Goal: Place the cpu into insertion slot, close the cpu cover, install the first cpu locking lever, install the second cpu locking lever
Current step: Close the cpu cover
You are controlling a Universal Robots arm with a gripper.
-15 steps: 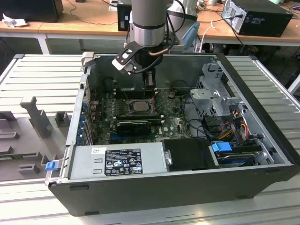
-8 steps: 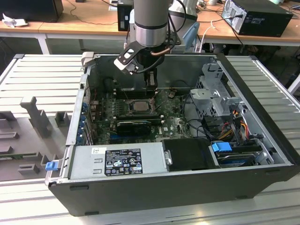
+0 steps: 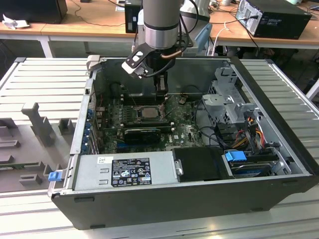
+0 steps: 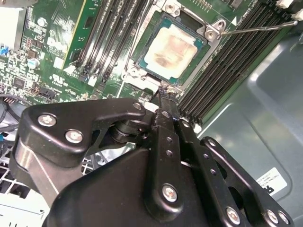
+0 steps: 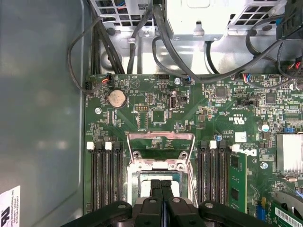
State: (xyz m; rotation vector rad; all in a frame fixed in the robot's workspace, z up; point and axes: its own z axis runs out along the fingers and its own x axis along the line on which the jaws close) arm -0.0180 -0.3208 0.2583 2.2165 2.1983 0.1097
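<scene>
Cpu [image 3: 148, 112], the dull silver-beige square chip, is sitting socketed at the exterior view's centre, so the closed, empty claw [image 5: 161, 185] is hovering above.

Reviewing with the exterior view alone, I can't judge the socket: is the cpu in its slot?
Observer: Yes; the second wrist view shows the cpu lying flat in the socket, metal top up.
Operator: And the cover?
Observer: In the first wrist view the cpu cover stands swung open, off the cpu.
Operator: What is the arm holding?
Observer: Nothing that I can see: the gripper is shut, its fingers together over the socket.
</scene>
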